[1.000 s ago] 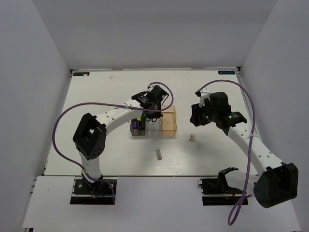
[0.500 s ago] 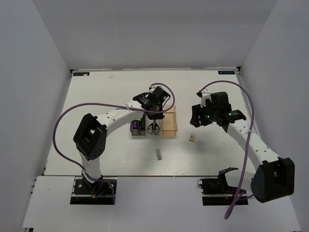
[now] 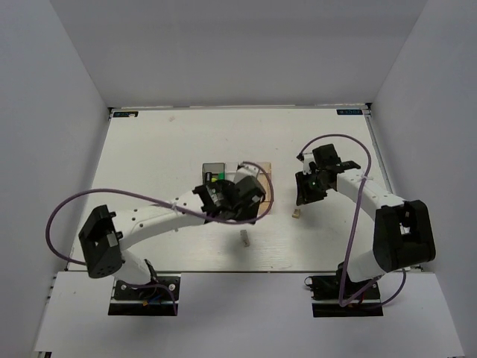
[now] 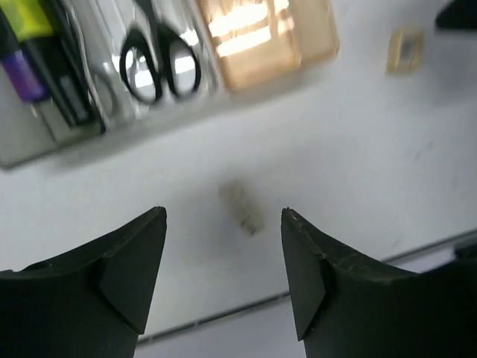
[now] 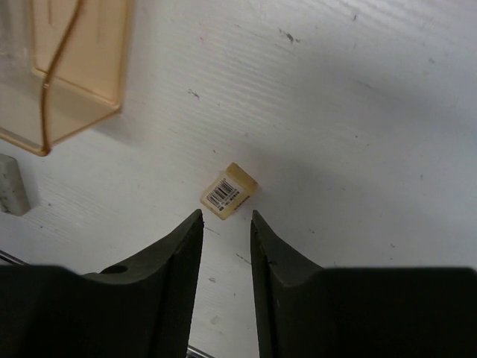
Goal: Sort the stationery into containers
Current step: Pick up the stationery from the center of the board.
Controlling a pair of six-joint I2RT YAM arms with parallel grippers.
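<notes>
In the left wrist view, the black-handled scissors (image 4: pixel 160 67) lie in the clear bin (image 4: pixel 149 112). Highlighters (image 4: pixel 30 52) with yellow and purple caps lie in the dark bin (image 4: pixel 37 130) beside it. My left gripper (image 4: pixel 223 214) is open and empty, hovering above the grey eraser (image 4: pixel 242 209) on the table. From above, the left gripper (image 3: pixel 242 201) covers the clear bin. My right gripper (image 5: pixel 226 215) stands open with a narrow gap, its tips just short of the beige eraser (image 5: pixel 229 191), which carries a barcode label. The orange bin (image 5: pixel 74 67) looks empty.
Seen from above, the dark bin (image 3: pixel 215 170) and orange bin (image 3: pixel 262 177) show on either side of the left arm. The grey eraser (image 3: pixel 244 237) lies nearer the front edge, the beige eraser (image 3: pixel 296 214) under the right gripper (image 3: pixel 302 195). Purple cables loop over both arms.
My left gripper opened, left the scissors in the clear bin and drew back toward the near side over the grey eraser. My right gripper swung down to the beige eraser and narrowed.
</notes>
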